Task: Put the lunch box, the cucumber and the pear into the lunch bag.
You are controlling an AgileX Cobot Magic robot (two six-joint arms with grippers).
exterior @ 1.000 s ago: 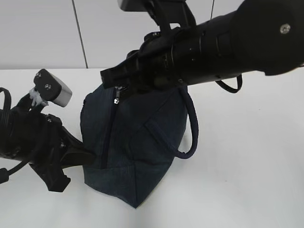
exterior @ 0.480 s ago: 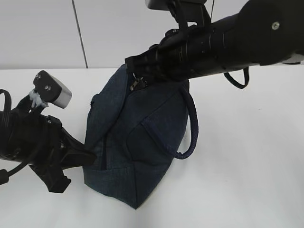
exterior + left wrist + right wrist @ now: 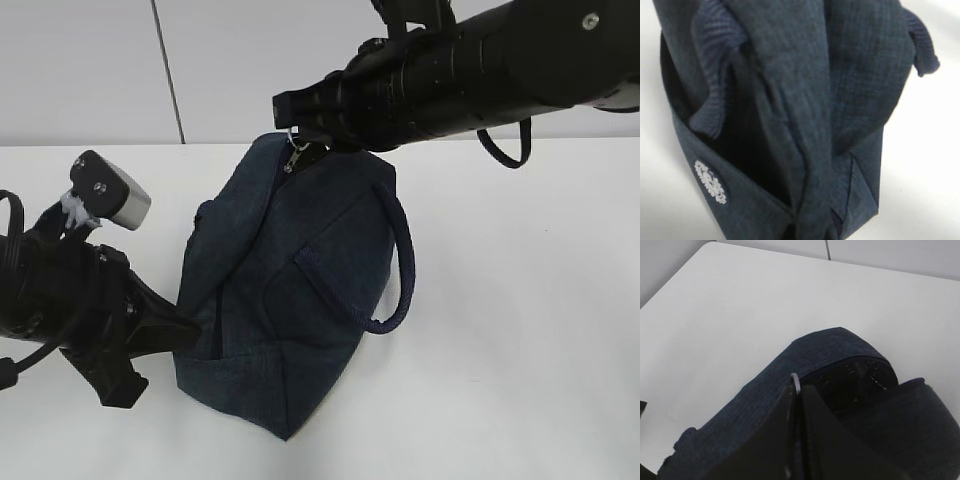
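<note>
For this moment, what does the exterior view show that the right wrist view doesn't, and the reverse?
Only the exterior view shows the left hand pressed against the lower side of the lunch bag, the bag's loop handle, and the right arm reaching in from above. Only the right wrist view looks into the bag's opening, where a dark, shiny interior shows; what lies inside cannot be told. Both show the right hand shut on the metal ring pull at the bag's top, with the bag on the white table.
</note>
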